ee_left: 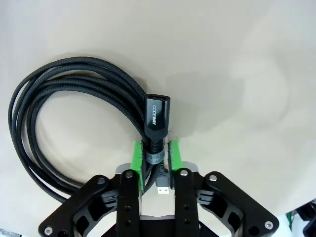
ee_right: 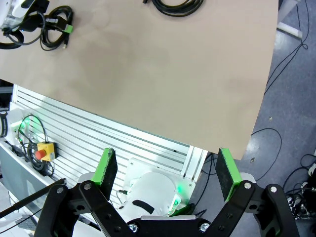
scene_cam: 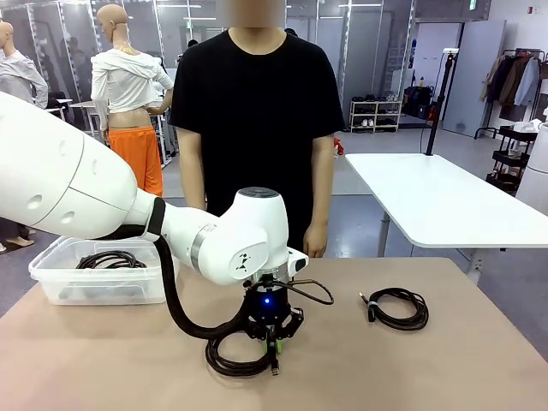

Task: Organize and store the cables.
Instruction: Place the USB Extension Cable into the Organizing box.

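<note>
The cable (ee_left: 89, 76) lies coiled under the left gripper (ee_left: 157, 159), whose narrowed pads (ee_left: 138, 163) pinch its tied neck, with a second coil (scene_cam: 398, 308) to its right, a third coil (scene_cam: 110, 259) in the bin (scene_cam: 51, 284) to its left, and the right gripper (ee_right: 168, 170) gaping empty.

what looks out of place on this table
Nothing is spilled or damaged. One cable coil lies alone on the right side of the table, far from the clear bin that holds another coil. The left gripper pinches a third coil.
</note>
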Tool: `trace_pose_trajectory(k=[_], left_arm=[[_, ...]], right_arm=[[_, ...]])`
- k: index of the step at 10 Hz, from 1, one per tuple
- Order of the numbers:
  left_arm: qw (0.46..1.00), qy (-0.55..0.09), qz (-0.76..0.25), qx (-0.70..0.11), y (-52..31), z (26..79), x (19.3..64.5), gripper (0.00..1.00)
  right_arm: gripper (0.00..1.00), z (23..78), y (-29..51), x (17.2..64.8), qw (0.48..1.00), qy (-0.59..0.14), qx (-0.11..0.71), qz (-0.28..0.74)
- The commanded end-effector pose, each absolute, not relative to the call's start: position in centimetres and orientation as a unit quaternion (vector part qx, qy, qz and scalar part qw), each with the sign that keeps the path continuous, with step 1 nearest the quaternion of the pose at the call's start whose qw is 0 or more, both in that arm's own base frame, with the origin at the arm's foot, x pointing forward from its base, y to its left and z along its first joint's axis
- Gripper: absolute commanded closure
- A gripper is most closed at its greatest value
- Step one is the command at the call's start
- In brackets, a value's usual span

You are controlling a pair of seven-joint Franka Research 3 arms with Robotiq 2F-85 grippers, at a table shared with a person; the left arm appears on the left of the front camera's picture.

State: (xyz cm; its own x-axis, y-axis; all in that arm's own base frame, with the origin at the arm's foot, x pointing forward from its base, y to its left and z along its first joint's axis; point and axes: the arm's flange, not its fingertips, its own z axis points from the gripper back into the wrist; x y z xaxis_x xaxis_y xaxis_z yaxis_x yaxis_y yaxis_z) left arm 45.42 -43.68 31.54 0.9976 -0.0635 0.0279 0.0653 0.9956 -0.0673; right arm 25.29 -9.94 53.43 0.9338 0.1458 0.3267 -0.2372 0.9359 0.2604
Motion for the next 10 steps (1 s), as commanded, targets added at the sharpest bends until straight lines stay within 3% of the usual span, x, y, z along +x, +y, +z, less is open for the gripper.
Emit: trace_pose_trajectory(k=[1, 3, 4, 8, 10], left_arm=[[0.999, -0.037, -0.016, -0.022, -43.6, 31.3, 45.2, 1.0], [0.998, -0.031, -0.041, -0.039, -43.4, 32.2, 44.5, 1.0], [0.994, -0.039, -0.077, -0.06, -42.4, 35.4, 43.2, 0.99], [0.98, -0.088, -0.174, -0.044, -35.9, 46.2, 38.9, 0.99], [0.968, -0.12, -0.221, 0.003, -32.5, 48.1, 38.2, 0.99]], right_arm=[[0.0, 53.5, -9.9, 25.3, 0.972, -0.152, 0.152, 0.095], [0.0, 53.5, -9.9, 25.3, 0.972, -0.152, 0.152, 0.095], [0.0, 53.5, -9.9, 25.3, 0.972, -0.152, 0.152, 0.095], [0.0, 53.5, -9.9, 25.3, 0.972, -0.152, 0.152, 0.095], [0.0, 53.5, -9.9, 25.3, 0.972, -0.152, 0.152, 0.095]])
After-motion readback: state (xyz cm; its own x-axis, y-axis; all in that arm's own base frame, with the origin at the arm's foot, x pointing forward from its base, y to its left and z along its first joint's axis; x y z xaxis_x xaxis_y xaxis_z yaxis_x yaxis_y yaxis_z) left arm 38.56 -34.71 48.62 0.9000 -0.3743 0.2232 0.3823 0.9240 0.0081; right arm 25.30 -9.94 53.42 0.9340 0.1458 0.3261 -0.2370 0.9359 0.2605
